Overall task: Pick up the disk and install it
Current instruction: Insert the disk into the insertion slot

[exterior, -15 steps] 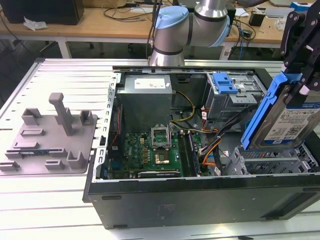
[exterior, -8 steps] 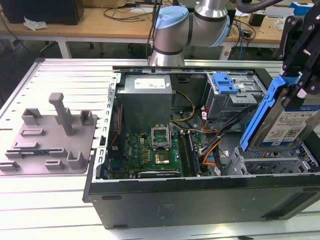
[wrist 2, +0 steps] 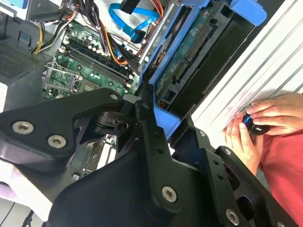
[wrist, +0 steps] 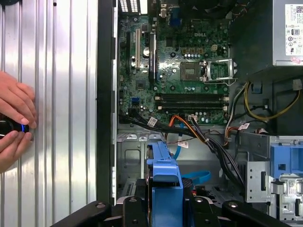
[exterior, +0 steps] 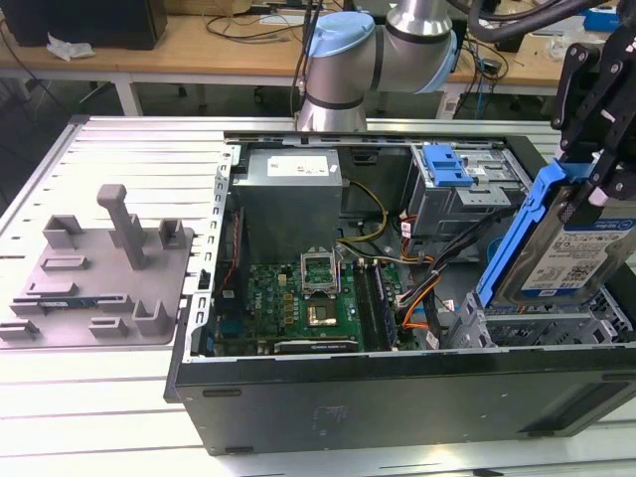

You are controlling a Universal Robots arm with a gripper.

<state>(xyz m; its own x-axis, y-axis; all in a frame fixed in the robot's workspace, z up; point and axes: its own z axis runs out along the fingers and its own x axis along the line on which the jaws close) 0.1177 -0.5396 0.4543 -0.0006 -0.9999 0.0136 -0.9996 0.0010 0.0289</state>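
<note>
Seen at the exterior view's right: the disk (exterior: 561, 253), tilted, label showing, clamped at its upper end by the gripper (exterior: 594, 189), hanging over the open computer case (exterior: 397, 397). Toward the exterior view's left, on the tabletop (exterior: 99, 417) beside the case, a grey fixture plate (exterior: 99, 283).

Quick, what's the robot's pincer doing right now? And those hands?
Pincer: closed on the disk, held tilted over the open computer case.
Person's hands: both around a small black object.
</note>
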